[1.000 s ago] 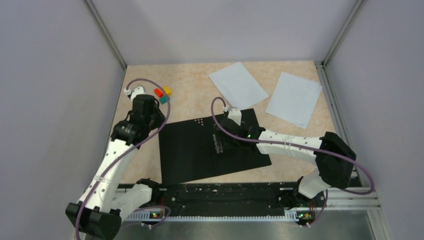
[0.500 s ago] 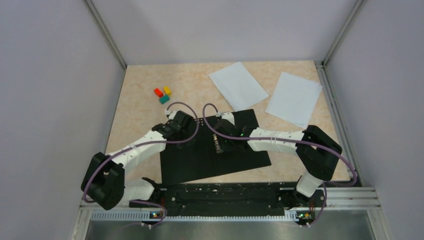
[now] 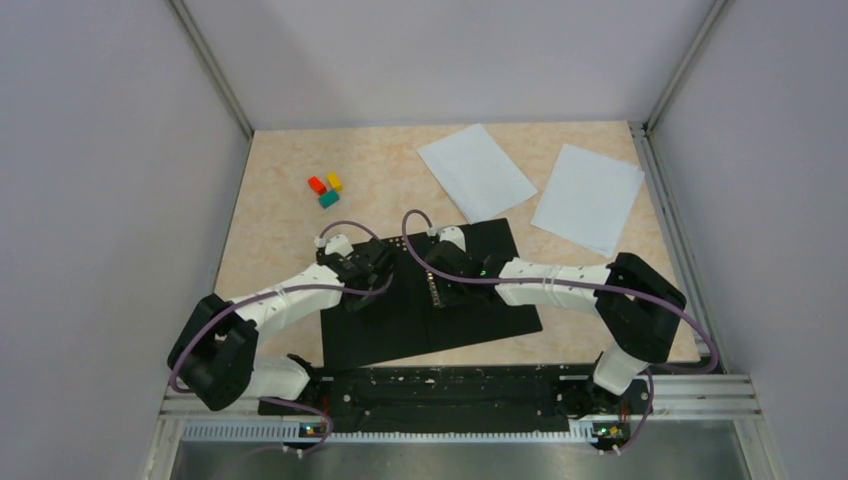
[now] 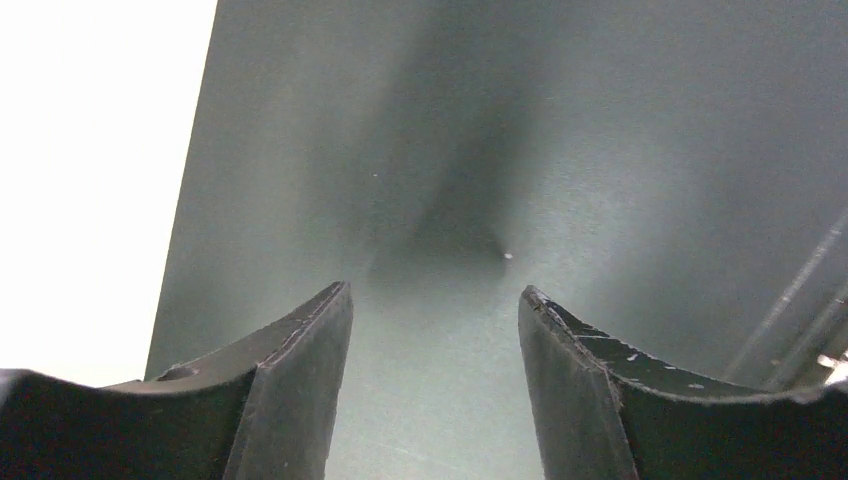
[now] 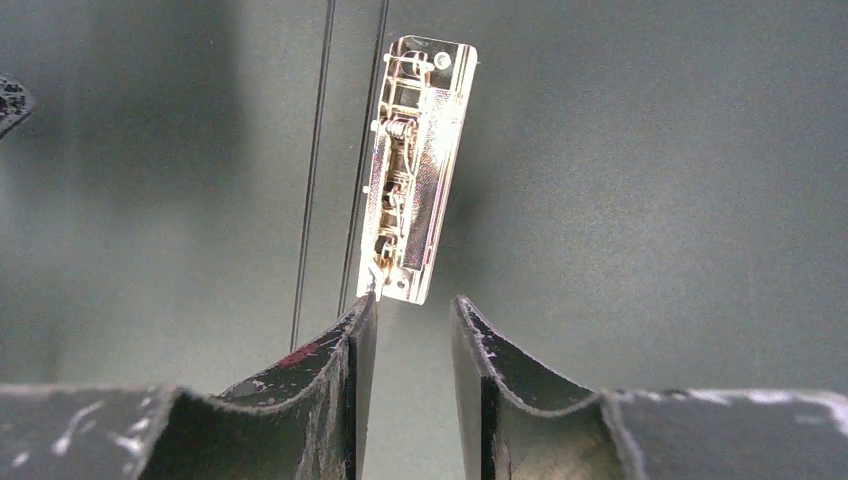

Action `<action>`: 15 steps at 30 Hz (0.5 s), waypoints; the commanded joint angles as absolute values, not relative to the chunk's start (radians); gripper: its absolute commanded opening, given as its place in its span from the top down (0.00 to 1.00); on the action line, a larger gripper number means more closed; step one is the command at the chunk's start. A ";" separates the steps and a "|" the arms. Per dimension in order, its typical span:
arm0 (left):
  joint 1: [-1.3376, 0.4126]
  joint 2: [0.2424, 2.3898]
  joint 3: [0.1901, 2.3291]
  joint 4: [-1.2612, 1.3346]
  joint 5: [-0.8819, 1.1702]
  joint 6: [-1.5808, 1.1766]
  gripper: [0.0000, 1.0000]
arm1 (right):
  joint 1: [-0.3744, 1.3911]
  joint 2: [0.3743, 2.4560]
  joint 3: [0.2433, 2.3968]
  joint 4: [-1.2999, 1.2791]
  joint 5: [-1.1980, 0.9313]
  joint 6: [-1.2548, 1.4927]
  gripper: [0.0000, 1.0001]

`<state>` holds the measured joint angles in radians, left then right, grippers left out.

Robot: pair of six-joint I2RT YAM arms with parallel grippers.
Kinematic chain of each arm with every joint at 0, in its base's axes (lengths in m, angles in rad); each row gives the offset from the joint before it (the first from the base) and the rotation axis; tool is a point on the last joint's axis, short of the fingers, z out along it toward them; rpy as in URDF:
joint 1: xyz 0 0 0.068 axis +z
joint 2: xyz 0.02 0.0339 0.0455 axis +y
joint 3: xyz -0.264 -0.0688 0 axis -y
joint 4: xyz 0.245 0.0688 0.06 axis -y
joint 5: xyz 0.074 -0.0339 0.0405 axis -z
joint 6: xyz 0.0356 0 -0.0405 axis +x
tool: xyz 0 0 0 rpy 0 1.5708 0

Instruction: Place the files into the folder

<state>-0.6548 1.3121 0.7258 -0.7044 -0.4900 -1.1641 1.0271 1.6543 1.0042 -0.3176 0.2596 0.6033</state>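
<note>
The folder (image 3: pixel 480 312) lies open in the middle of the table, black inside facing up, its metal clip (image 5: pixel 415 225) along the spine. The files are two white sheets, one (image 3: pixel 475 172) at the back centre and one (image 3: pixel 588 197) at the back right, both outside the folder. My left gripper (image 3: pixel 372 275) hovers low over the folder's left half (image 4: pixel 450 150), open (image 4: pixel 435 292) and empty. My right gripper (image 3: pixel 437 270) sits at the spine, its fingers a narrow gap apart (image 5: pixel 412 305) just short of the clip's near end, with nothing between them.
Three small blocks, red (image 3: pixel 317 185), yellow (image 3: pixel 335 182) and green (image 3: pixel 328 199), lie at the back left of the table. Grey walls close in the left, right and far sides. Both arms reach in low from the near edge.
My left arm came down over the folder's left half, and its jaws now stand open. My right gripper stayed at the spine and its jaws narrowed.
</note>
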 commanded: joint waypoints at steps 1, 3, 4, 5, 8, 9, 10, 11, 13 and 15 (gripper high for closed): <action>-0.658 1.346 0.731 -0.748 -0.538 -1.257 0.30 | 1.046 1.664 1.039 -0.282 0.259 0.607 0.67; -0.657 1.355 0.725 -0.746 -0.530 -1.270 0.25 | 1.055 1.670 1.042 -0.281 0.263 0.608 0.67; -0.657 1.360 0.722 -0.750 -0.528 -1.281 0.22 | 1.058 1.673 1.043 -0.282 0.269 0.608 0.67; -0.658 1.365 0.718 -0.749 -0.524 -1.287 0.20 | 1.061 1.676 1.045 -0.282 0.273 0.610 0.67; -0.657 1.383 0.707 -0.737 -0.506 -1.301 0.17 | 1.072 1.688 1.050 -0.277 0.277 0.616 0.68; -0.657 1.390 0.703 -0.734 -0.497 -1.305 0.17 | 1.075 1.691 1.051 -0.275 0.280 0.619 0.68; -0.657 1.396 0.704 -0.733 -0.491 -1.310 0.17 | 1.079 1.695 1.055 -0.276 0.284 0.621 0.69; -0.657 1.402 0.703 -0.733 -0.487 -1.314 0.16 | 1.082 1.698 1.055 -0.277 0.289 0.623 0.69; -0.656 1.412 0.702 -0.731 -0.477 -1.317 0.16 | 1.086 1.703 1.057 -0.274 0.297 0.627 0.70; -0.656 1.419 0.697 -0.727 -0.469 -1.319 0.16 | 1.090 1.708 1.058 -0.269 0.299 0.631 0.71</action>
<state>-0.6548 1.3960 0.7120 -0.7269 -0.4870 -1.2869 1.0710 1.6924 1.0046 -0.3019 0.2714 0.6132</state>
